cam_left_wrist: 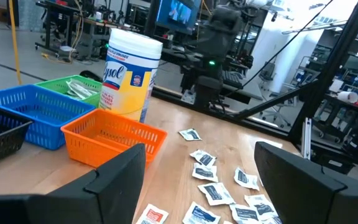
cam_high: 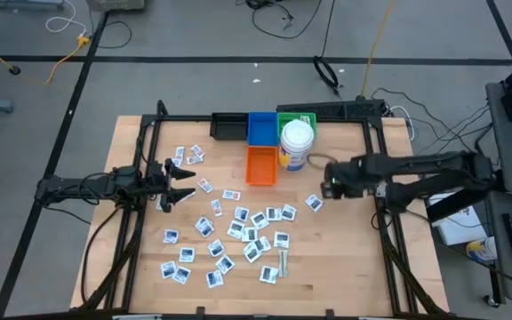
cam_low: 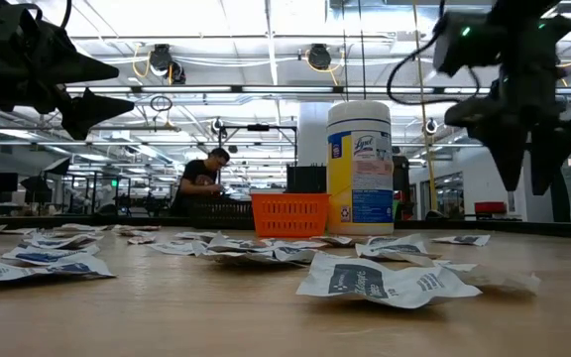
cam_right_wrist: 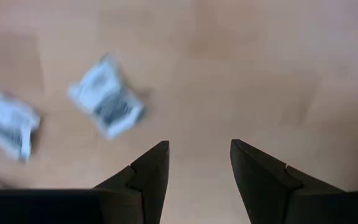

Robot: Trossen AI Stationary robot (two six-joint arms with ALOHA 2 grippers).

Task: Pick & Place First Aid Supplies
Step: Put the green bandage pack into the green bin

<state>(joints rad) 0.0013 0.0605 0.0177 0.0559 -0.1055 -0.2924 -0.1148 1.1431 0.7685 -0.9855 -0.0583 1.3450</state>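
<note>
Right hand (cam_high: pixel 327 188) hangs above counter (cam_high: pixel 345 267), fingers parted, empty, pointing down. Nearest packet (cam_high: pixel 314 203) lies flat on bare wood just beside hand, toward near edge; same packet (cam_right_wrist: pixel 107 98) sits off to one side of finger gap, not between the fingers. Other packets (cam_high: pixel 247 238) scattered mid-counter. Left hand (cam_high: pixel 180 183) wide open, empty, near left edge. Right arm nearer.

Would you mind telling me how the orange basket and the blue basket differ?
The orange basket sits nearer the scattered packets; the blue basket sits behind it, towards the table's far edge. The blue basket has the green basket beside it; the orange has the wipes canister. Both are small, rectangular and show no contents.
</note>
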